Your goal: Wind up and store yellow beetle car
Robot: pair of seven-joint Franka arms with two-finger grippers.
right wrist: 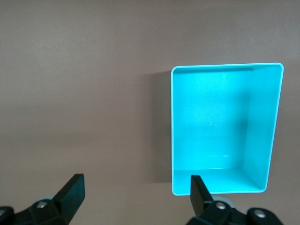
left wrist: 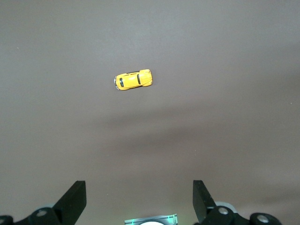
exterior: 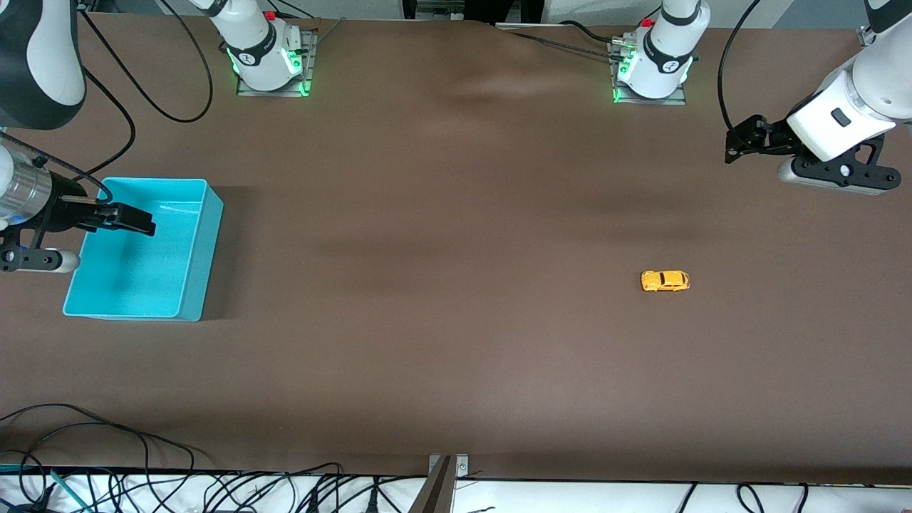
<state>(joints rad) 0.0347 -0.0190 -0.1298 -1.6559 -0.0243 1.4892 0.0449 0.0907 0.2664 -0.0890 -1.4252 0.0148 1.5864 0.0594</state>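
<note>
The tiny yellow-orange toy beetle car with a rounded body and dark windows (exterior: 665, 281) stands on its wheels on the bare brown table top (exterior: 456, 342), toward the left arm's end of the table and nearer to the front camera than both robot bases. Nothing touches it and nothing lies just beside it; the cloth around it is open on every side. The left gripper (exterior: 734, 146) hangs in the air over the table near that same end, well apart from the car, its two black fingers (left wrist: 75, 199) spread wide with nothing between them; in the left wrist view the car (left wrist: 133, 80) shows ahead of the spread fingers, apart from them. At the right arm's end sits a turquoise rectangular plastic bin (exterior: 203, 249), open at the top, with no contents showing in its well. The right gripper (exterior: 139, 219) hovers over the bin's edge, its fingers (right wrist: 70, 192) likewise wide apart and holding nothing; the right wrist view looks down into the bin (right wrist: 274, 126), and whether the gripper is above the rim or slightly within it is hard to judge. Black cables (exterior: 107, 456) trail along the table's near edge, well apart from car and bin.
</note>
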